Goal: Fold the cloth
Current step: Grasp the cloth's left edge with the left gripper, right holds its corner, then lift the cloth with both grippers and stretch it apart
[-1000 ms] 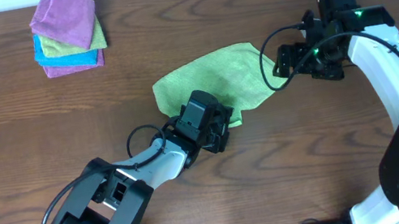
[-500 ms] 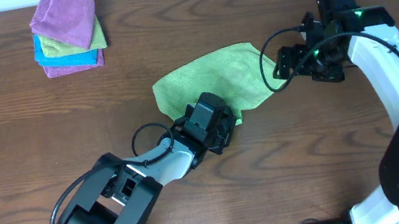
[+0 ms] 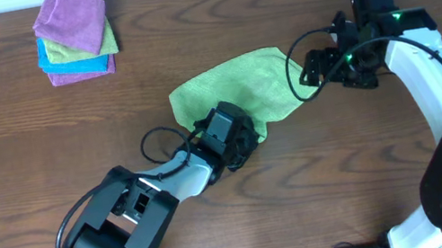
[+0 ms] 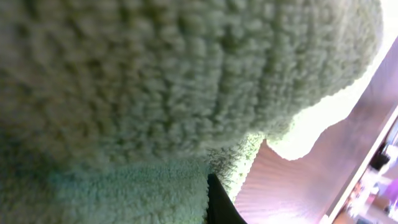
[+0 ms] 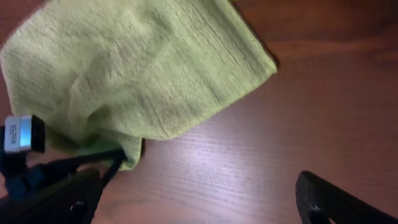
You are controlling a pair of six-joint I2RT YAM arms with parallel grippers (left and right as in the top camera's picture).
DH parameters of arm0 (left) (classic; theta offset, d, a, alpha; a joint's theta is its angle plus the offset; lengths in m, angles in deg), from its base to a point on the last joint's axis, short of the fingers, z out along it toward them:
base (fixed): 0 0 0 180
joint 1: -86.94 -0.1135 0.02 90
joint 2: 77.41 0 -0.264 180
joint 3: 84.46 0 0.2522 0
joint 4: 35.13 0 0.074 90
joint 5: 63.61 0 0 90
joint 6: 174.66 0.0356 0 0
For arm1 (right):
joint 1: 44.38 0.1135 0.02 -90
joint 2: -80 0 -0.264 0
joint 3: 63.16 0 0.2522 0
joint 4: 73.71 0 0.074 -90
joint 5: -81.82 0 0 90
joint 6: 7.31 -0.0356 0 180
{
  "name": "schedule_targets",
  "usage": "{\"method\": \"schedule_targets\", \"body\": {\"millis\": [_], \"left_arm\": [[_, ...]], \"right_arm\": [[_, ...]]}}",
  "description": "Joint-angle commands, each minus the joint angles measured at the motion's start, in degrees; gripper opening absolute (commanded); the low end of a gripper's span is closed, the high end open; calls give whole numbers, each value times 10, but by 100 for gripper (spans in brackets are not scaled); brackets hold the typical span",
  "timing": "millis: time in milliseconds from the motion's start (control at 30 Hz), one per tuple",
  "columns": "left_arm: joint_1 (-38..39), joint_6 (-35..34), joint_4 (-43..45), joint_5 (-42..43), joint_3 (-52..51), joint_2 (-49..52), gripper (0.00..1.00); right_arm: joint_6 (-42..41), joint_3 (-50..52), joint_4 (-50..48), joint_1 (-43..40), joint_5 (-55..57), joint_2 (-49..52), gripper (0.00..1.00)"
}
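Overhead: your L tool [image 3: 239, 136] is clamped on cloth [image 3: 237, 85] at its near edge; R tool [image 3: 312, 71] wide, just beside another corner.

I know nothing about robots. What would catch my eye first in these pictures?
A crumpled yellow-green cloth lies in the middle of the table, and the left gripper is shut on its near edge. The right gripper hangs open beside the cloth's right corner. At the far left sits a stack of folded cloths, purple, green and blue.
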Motion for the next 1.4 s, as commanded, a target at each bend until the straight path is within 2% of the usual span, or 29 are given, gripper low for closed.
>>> {"method": "schedule_targets", "body": {"millis": [0,267,500,800,1367], "left_arm": [[-22,78,-7,53,-11,2,6],[-59,114,-54,70,-11,-48,6],[-60,124,-82,85,-11,-59,6],[-61,135,-96,88,-11,-59,6],[-99,150,-96,132,-11,-60,6]], "right_arm": [[10,40,-35,-5,-10,-5,99],[-32,150,-205,-7,-14,-3,99],[-66,162,-272,-7,-15,26,96],[-81,162,-291,-7,-29,86,96],[-102,162,-338,19,-30,134,87]]}}
